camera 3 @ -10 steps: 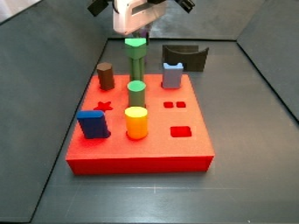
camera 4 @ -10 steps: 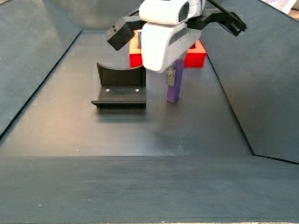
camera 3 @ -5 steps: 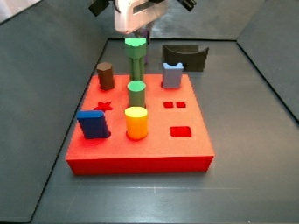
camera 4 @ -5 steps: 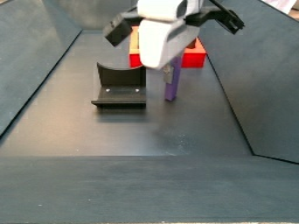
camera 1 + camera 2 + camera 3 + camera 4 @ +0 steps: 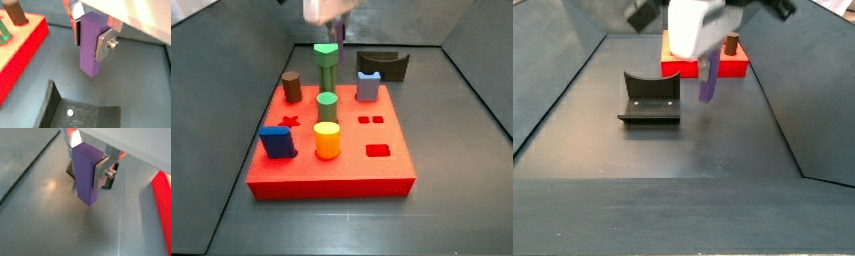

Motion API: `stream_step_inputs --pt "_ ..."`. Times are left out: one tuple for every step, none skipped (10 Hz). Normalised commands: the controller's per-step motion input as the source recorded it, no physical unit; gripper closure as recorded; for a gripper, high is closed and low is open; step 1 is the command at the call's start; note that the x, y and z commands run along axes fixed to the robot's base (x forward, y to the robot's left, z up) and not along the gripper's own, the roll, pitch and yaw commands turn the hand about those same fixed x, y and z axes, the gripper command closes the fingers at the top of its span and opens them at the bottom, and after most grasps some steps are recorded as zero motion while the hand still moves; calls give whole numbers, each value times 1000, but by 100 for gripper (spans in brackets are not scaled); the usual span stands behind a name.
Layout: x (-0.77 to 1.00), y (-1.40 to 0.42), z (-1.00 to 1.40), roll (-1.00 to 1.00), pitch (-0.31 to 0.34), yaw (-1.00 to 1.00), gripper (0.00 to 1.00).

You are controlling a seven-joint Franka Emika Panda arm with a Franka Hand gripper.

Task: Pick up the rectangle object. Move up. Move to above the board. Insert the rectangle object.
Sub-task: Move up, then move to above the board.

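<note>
The purple bar (image 5: 91,46) is being gripped by the end effector (image 5: 93,37) beyond the board's (image 5: 700,68) edge; it should be kept vertical while being raised.

The gripper (image 5: 91,36) hangs high over the far end of the bench, pointing down, its jaws clamped on the rectangle object (image 5: 91,46).

The white-bodied gripper (image 5: 92,34) at the arm's end carries flat silver metal finger plates (image 5: 105,44) with dark pads, one fastened by a round silver screw (image 5: 109,173); black brackets (image 5: 643,13) flank its housing.
</note>
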Motion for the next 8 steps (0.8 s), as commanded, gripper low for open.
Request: stream_step_inputs --pt "-34 -16 398 25 17 -20 100" --pt "179 175 1000 -18 394 85 100" --pt "187 181 1000 -12 397 82 100" --pt "193 170 1000 2 352 51 100" --pt "187 166 1000 12 303 39 100" --pt "168 159 1000 28 195 21 100" --pt "158 151 1000 36 137 10 100" --pt "145 139 1000 39 105 1 100"
